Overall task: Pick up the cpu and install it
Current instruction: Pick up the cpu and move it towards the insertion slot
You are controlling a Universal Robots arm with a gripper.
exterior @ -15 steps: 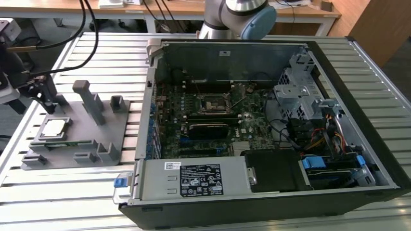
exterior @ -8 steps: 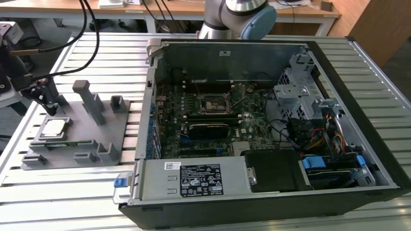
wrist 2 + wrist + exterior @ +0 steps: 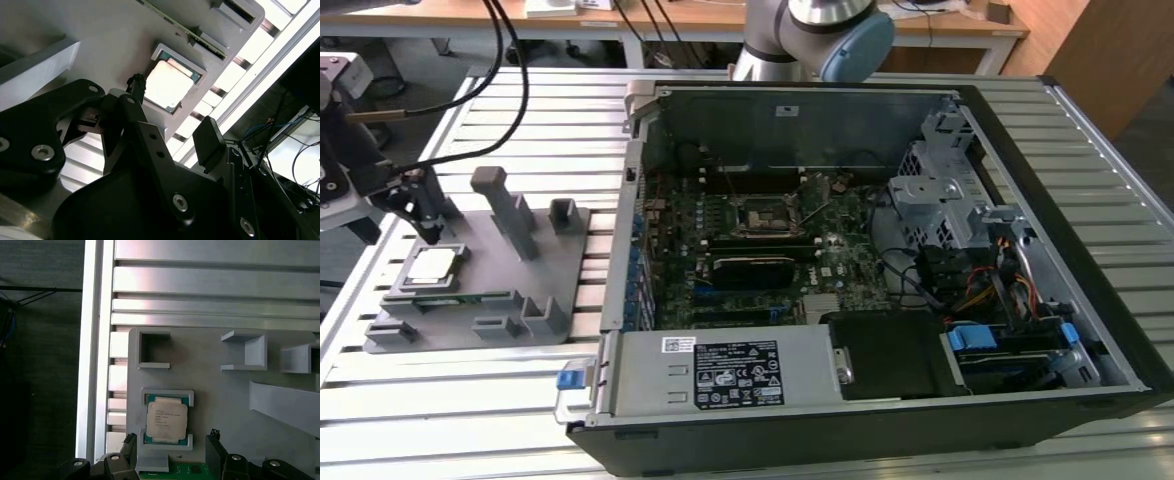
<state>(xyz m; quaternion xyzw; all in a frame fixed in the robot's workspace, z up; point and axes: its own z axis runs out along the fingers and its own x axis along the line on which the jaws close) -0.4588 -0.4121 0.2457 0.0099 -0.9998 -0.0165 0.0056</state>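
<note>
The cpu [image 3: 166,420] sits untouched in its tray [image 3: 220,400] beneath spread fingers [image 3: 214,457].

Slatted table [image 3: 443,418] — grey holder [image 3: 483,258], computer case [image 3: 881,436]

Black claw [image 3: 172,107] — perhaps steel screws [image 3: 180,201]

cpu [image 3: 431,264] on fixture plate [image 3: 480,272], open case [image 3: 854,432] to the exterior view's right
</note>
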